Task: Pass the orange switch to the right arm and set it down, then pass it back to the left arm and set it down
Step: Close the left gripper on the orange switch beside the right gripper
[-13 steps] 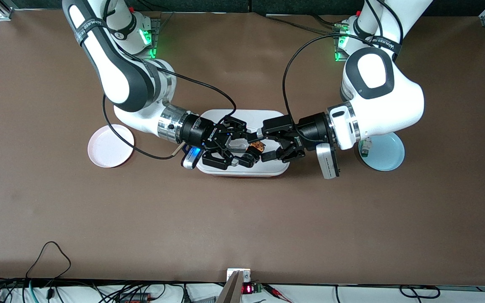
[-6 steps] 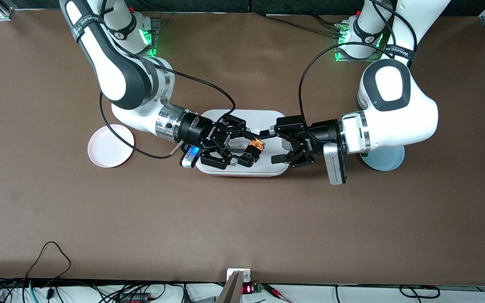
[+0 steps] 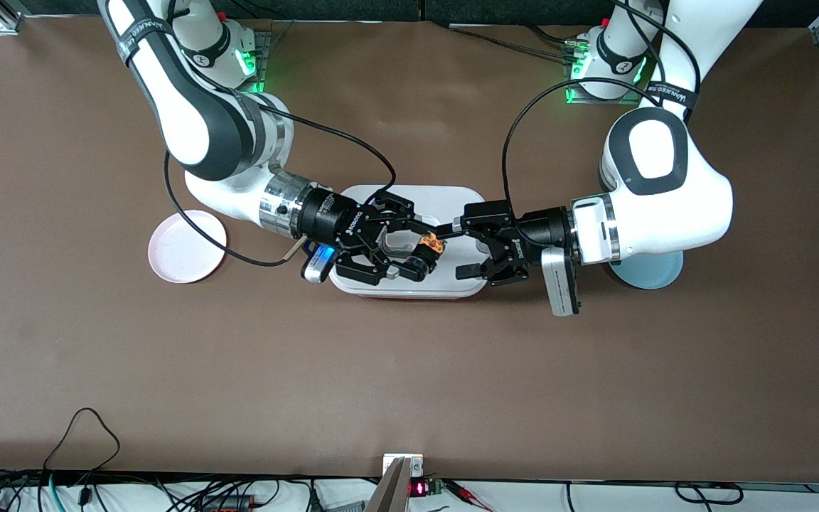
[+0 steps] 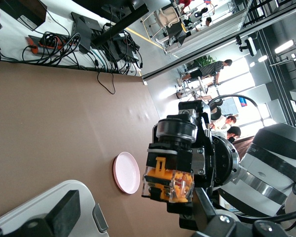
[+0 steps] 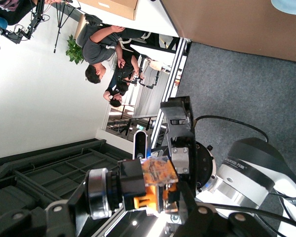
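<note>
If you compare with one second ago, you see that the left gripper has pulled back from the handover point toward the left arm's end of the table, and its fingers no longer reach around the orange switch. Half a second ago it was already withdrawn, and since then it has hardly shifted. The right gripper has stayed over the box with the switch between its fingers, drifting only a little toward the right arm's end.

Now the right gripper is closed on the orange switch and holds it in the air above the white lid of the box. The left gripper hangs with its jaws spread wide and empty over the edge of the box that faces the left arm, close to the switch.

The switch is a small black cylinder with a translucent orange rear part.

The left wrist view shows you the orange switch from its rear, where you can see the orange body and clear housing, and also the pink plate on the table. The right wrist view shows the silver ring around the black barrel of the switch. Only the front view shows the light blue plate under the left arm.
</note>
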`<action>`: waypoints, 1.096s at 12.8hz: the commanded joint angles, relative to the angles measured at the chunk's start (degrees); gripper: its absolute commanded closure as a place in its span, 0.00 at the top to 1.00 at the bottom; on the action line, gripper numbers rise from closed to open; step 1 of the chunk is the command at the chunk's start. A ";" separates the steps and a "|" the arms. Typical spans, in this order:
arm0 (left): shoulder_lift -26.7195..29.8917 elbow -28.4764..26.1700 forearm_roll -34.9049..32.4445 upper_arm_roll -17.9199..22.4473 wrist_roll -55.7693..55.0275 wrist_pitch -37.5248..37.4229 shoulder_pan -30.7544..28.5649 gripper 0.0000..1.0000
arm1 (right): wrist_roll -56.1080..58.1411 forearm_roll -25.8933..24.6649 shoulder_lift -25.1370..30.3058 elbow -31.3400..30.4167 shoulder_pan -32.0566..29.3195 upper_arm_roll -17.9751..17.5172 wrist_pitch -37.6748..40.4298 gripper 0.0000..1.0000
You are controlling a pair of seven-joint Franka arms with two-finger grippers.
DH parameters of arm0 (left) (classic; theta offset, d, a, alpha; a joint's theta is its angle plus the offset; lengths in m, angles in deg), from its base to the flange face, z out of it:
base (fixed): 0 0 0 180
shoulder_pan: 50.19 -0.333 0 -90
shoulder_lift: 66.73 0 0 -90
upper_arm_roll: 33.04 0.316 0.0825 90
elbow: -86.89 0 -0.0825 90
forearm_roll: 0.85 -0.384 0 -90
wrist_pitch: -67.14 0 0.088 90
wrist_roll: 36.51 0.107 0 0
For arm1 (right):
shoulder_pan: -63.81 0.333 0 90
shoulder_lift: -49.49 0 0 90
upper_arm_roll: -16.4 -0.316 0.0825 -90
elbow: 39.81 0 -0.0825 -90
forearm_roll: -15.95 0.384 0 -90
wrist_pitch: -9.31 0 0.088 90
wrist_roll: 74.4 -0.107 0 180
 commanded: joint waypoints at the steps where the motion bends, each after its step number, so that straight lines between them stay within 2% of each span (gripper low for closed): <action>1: -0.50 4.05 -1.12 -0.23 -3.07 -0.77 0.23 1.00 | -2.41 -1.47 1.39 -0.66 0.19 0.19 -1.10 0.24; 7: -0.59 4.23 -1.21 -0.49 -3.53 -0.25 1.29 1.00 | -2.50 -2.17 1.56 -0.66 0.36 0.19 -1.28 0.24; 14: -0.59 4.50 -3.06 -0.67 -3.70 0.63 2.17 0.85 | -2.50 -2.26 1.56 -0.66 0.54 0.19 -1.72 0.24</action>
